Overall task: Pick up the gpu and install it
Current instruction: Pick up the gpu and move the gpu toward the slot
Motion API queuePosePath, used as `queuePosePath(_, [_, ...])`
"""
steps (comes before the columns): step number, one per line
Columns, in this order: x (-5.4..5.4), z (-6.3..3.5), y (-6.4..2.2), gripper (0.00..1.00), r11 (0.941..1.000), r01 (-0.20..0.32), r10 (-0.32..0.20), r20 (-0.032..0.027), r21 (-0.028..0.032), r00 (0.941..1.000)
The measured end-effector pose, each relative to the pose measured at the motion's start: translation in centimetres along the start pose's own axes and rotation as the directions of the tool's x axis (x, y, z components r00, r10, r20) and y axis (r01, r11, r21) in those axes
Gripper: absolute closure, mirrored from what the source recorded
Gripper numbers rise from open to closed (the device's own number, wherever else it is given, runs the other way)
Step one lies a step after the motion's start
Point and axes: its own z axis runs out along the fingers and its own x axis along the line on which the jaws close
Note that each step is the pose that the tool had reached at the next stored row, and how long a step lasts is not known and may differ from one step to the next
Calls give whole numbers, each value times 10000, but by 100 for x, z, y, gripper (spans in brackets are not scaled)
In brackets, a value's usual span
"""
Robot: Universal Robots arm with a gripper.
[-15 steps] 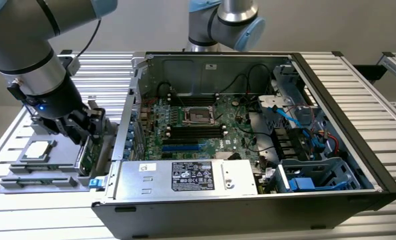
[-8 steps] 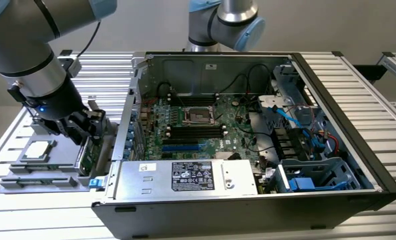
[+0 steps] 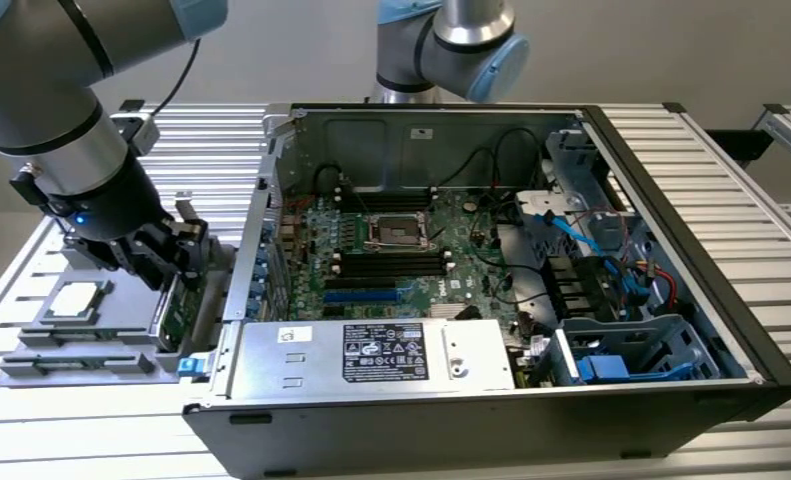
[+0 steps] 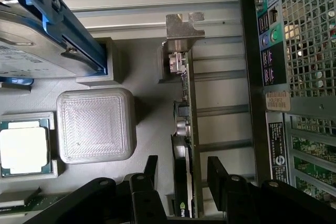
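Observation:
The gpu stands on its long edge in a slot of the grey parts tray, its silver end bracket at the far end. In the exterior view the gpu is a thin green card just outside the computer case's left wall. My gripper is lowered over it and open. One black finger sits on each side of the card, with a small gap on both sides. In the exterior view the gripper hangs directly above the card.
The open computer case holds the green motherboard and a power supply. Its perforated rear panel is close beside the gpu. The tray also holds a hard drive with blue rails, a CPU and a grey square block.

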Motion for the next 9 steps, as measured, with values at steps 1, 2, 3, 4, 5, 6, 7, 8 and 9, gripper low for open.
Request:
queuePosePath(1, [2, 0, 0, 49, 10000, 0, 0, 0, 1, 10000])
queuePosePath(2, [4, 0, -1, 49, 10000, 0, 0, 0, 1, 10000])
queuePosePath(3, [5, 0, -1, 49, 10000, -1, 1, 0, 0, 10000])
queuePosePath(4, [6, 1, -1, 49, 10000, 0, 0, 1, 0, 10000])
queuePosePath(5, [6, 1, -1, 49, 10000, 0, 0, 1, 0, 10000])
queuePosePath(6, [7, 2, -1, 51, 10000, 0, 0, 0, 1, 10000])
queuePosePath(7, [7, 3, -1, 51, 10000, -1, 1, 0, 1, 10000])
queuePosePath(8, [8, 3, -1, 58, 10000, 0, 0, -1, 1, 10000])
queuePosePath(9, [8, 4, -1, 64, 10000, -1, 1, -1, 2, 10000])
